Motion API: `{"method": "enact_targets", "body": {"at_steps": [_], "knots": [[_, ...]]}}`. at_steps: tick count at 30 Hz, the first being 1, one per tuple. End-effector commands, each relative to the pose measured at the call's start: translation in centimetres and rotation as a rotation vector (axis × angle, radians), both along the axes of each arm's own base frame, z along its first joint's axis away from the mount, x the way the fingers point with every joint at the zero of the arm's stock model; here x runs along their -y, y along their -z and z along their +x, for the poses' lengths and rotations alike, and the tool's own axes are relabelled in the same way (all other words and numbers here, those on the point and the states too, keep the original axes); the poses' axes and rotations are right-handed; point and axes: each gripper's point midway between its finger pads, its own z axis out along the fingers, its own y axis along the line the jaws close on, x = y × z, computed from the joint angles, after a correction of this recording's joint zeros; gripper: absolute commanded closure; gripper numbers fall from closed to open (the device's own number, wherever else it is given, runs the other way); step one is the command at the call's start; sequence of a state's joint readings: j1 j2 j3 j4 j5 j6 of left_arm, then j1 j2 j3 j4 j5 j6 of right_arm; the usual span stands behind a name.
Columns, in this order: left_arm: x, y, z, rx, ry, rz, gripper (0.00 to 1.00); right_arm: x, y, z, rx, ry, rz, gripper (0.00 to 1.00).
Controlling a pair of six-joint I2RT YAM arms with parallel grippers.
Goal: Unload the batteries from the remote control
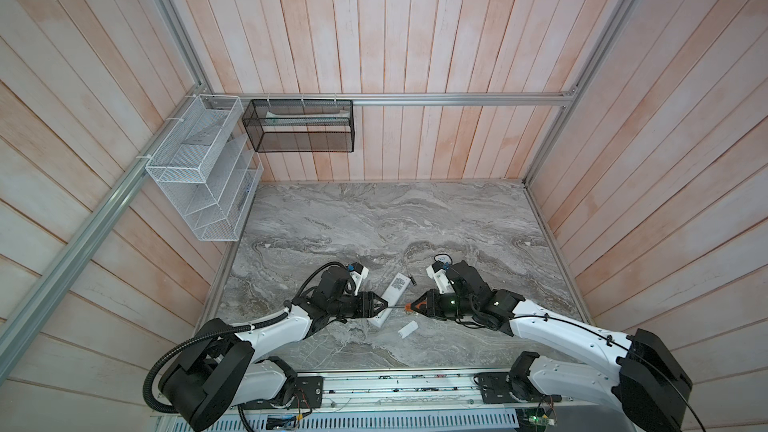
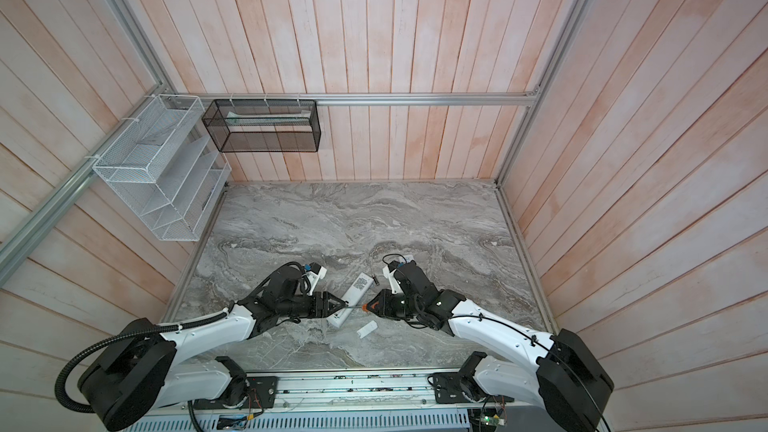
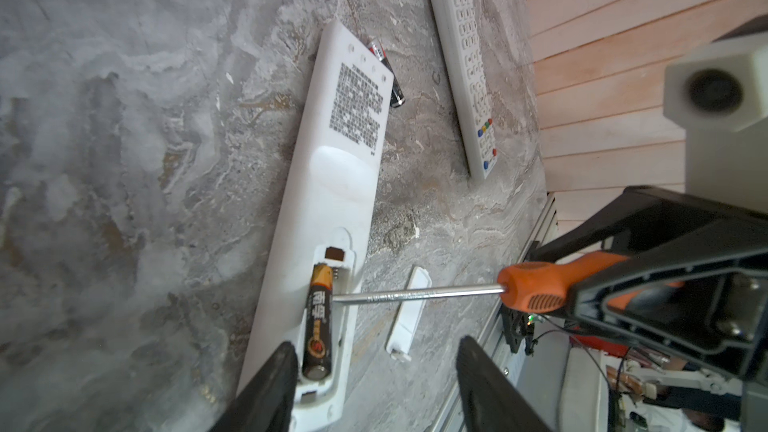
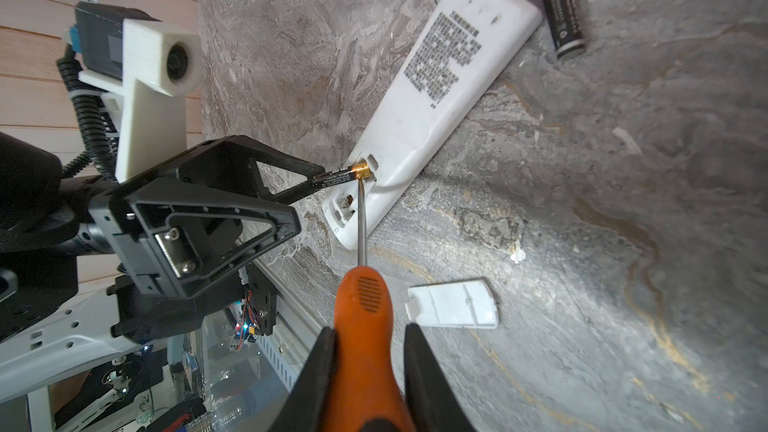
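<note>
In a top view the white remote [image 1: 390, 299] lies back-up on the desk [image 1: 374, 218], with its open compartment at its 7 o'clock end. One battery [image 3: 318, 317] sits inside. The left gripper [image 3: 376, 347], reaching from 9 o'clock, is released, its jaws spread about that end. The right gripper [image 4: 370, 332], from 3 o'clock, clenches the orange screwdriver [image 4: 363, 305], whose tip meets that battery. A loose battery [image 4: 563, 20] lies at the remote's 2 o'clock and the cover [image 4: 453, 305] at 5 o'clock.
</note>
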State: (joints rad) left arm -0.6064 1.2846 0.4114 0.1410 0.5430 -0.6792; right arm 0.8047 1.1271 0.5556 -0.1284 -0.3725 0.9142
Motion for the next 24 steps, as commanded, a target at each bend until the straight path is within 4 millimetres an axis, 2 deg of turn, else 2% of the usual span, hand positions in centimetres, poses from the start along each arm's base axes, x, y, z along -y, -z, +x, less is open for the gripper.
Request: {"method": "enact_targets", "body": {"at_steps": [1, 8, 13, 24], "knots": [[0.3, 0.2, 0.4, 0.008, 0.015, 0.024, 0.45, 1.9, 2.1, 0.6, 0.002, 0.075, -0.102, 1.0], [0.0, 1.9, 0.3, -0.021, 0.017, 0.063, 0.53, 1.8, 2.3, 0.5, -0.005, 0.067, -0.097, 1.0], [0.1, 1.7, 0.5, -0.014, 0.011, 0.062, 0.53, 1.9, 1.9, 1.0, 0.013, 0.087, -0.099, 1.0], [-0.9, 1.1, 0.5, 0.012, -0.008, 0.114, 0.42, 1.7, -1.0, 3.6, 0.091, 0.099, -0.102, 1.0]]}}
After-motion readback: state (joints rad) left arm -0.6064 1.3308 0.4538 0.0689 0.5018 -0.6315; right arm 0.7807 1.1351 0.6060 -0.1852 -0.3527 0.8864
